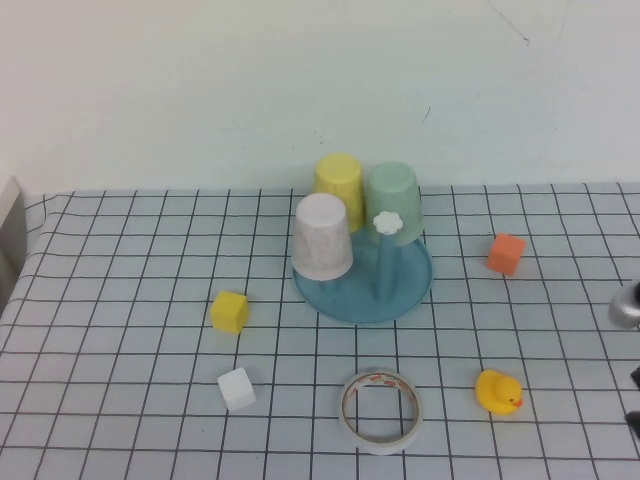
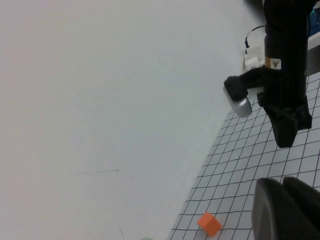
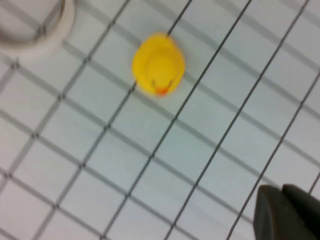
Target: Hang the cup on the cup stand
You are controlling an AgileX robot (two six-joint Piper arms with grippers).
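The pale pink cup (image 1: pixel 322 236) stands upside down on the front-left of the blue cup stand (image 1: pixel 408 293); the peg under it is hidden. A yellow cup (image 1: pixel 339 180) and a mint-green cup (image 1: pixel 394 201) sit upside down on other pegs. One bare peg with a white flower knob (image 1: pixel 386 224) stands at the front. My left gripper (image 2: pixel 283 184) is shut and empty, out of the high view. My right gripper (image 3: pixel 281 194) is shut and empty, above the cloth near the yellow duck (image 3: pixel 158 64), far right of the stand.
On the grid cloth lie a yellow cube (image 1: pixel 229 311), a white cube (image 1: pixel 237 388), a white tape ring (image 1: pixel 380 410), a yellow duck (image 1: pixel 496 392) and an orange cube (image 1: pixel 506 253). Part of my right arm (image 1: pixel 627 305) shows at the right edge.
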